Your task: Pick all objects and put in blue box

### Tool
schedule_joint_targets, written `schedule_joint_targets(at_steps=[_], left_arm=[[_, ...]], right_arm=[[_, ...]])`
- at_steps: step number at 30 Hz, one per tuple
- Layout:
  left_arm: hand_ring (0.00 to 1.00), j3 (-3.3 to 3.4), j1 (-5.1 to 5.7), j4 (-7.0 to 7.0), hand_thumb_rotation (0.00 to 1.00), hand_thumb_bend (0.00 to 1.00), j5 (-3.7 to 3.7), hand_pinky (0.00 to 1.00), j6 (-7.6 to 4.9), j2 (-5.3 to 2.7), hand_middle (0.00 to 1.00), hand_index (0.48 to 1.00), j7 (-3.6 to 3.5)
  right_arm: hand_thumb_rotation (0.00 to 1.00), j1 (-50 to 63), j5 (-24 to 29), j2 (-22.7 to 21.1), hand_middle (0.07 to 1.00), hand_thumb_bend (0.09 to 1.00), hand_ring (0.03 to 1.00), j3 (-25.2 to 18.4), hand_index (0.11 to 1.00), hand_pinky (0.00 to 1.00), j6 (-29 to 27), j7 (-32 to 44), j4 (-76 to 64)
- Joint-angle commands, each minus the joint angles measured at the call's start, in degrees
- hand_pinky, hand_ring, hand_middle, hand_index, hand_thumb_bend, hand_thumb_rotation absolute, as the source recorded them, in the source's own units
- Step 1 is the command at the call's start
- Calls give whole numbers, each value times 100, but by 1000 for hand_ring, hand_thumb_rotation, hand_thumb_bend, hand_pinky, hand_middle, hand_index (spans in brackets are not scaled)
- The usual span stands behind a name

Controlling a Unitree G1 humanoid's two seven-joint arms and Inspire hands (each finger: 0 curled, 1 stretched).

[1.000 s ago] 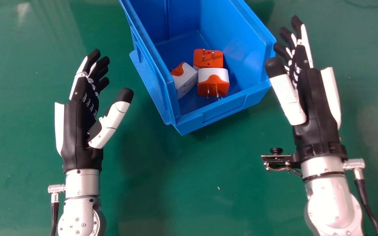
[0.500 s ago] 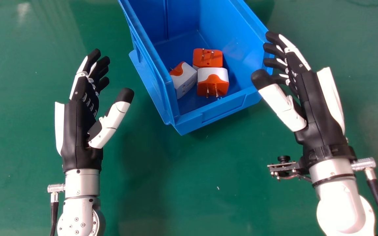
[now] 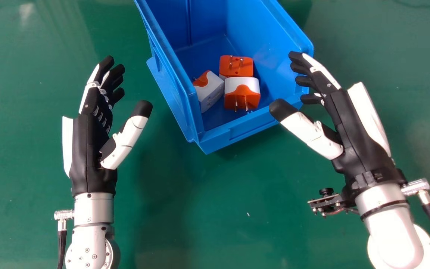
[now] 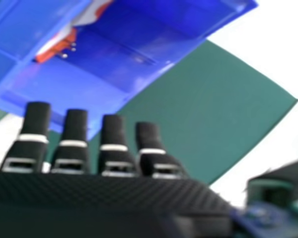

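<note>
"So, what's the setting?"

"A smooth green counter [image 3: 200,209] with faint glossy patches, and one tiny pale speck [image 3: 248,214] near the middle of its near part. The right hand view also takes in a bright, pale area [image 4: 248,34] past the counter's straight edge."

"And the things to be picked?"

"All three are inside the blue box [image 3: 252,129], toward its near end. The far plug adapter [image 3: 236,66] turns an orange face and metal pins upward. The near adapter [image 3: 242,89] is white above and orange below, its pins toward the near wall. The left adapter [image 3: 210,91] is mostly white with an orange patch, and sits tilted near the left wall."

"How are the hands?"

"The left hand [image 3: 88,149] is left of the box, fingers loosely extended, thumb well apart, holding nothing. The right hand [image 3: 360,138] is at the near right corner, fingers gently bent and wide of the thumb, with nothing gripped. Whether it touches the rim, I can't tell."

"Anything different from a second ago?"

"Yes, the right hand has turned: its fingers pointed to the far side, and now they slant left, with the fingertips nearer and the wrist farther right. The left hand, box and adapters look the same."
</note>
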Motion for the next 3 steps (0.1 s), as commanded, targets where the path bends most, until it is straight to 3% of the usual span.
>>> schedule_joint_targets(at_steps=[1,3], left_arm=[[883,-6,-11,-67,509,805,-25,869,-99,-37,869,878,-4],[883,-1,-15,-49,509,802,-46,869,-122,-43,869,878,-28]], right_arm=[[943,-47,-16,-29,883,796,858,-13,879,775,-25,7,-166],[941,-39,-19,-27,881,801,858,-18,879,775,-52,2,-150]])
